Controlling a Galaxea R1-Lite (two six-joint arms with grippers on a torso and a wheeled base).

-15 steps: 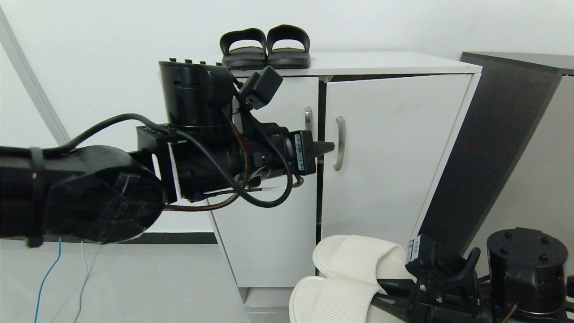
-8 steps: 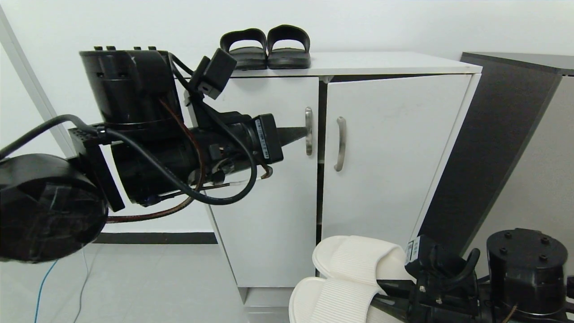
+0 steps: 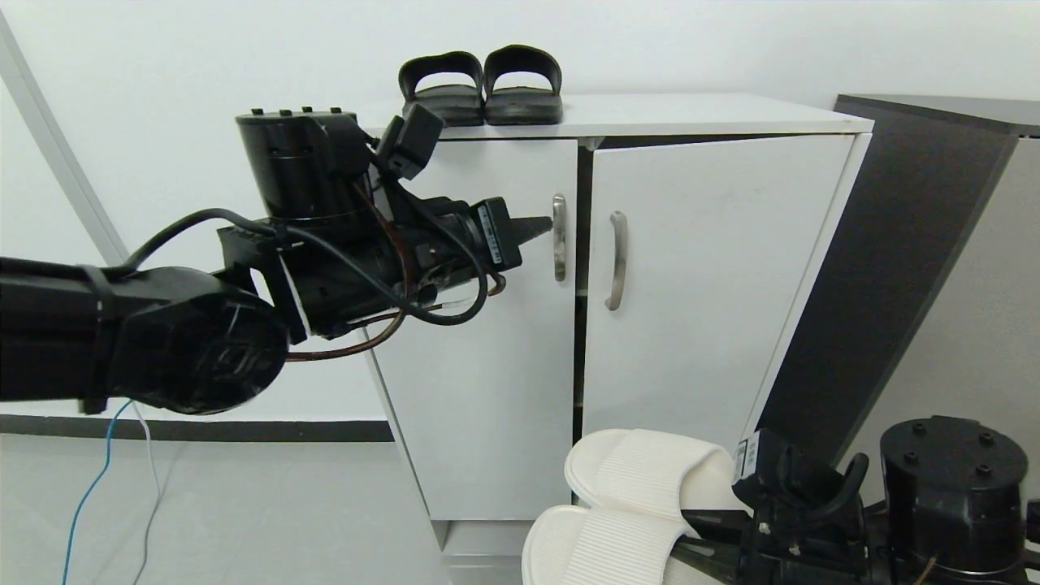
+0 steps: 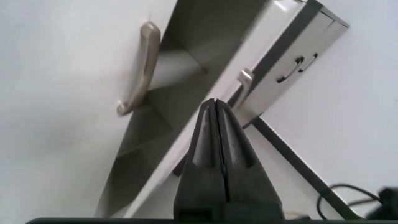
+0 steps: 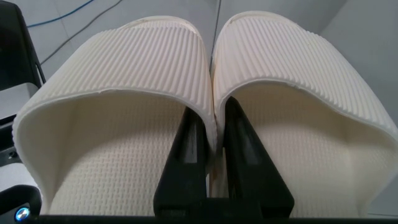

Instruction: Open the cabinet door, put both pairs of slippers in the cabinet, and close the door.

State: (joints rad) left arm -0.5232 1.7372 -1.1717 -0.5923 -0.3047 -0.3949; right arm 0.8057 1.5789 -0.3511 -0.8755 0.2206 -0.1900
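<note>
With the cabinet door (image 3: 699,284) barely ajar, neither pair is stowed: white slippers (image 3: 626,487) are pinched by the right fingers (image 5: 186,158) (left fingers (image 4: 205,149) pressed together, empty).

I am counting four slippers in all, making two pairs: two black slippers (image 3: 479,85) and two cream slippers (image 3: 626,496). I am seeing one white cabinet (image 3: 691,114) with two doors, a left door (image 3: 487,390) and a right door (image 3: 699,284), each carrying one handle: a left handle (image 3: 559,237) and a right handle (image 3: 617,260). I am also counting one dark cabinet (image 3: 894,244) and two thin floor cables, one blue cable (image 3: 85,496) and one pale cable (image 3: 154,496).
</note>
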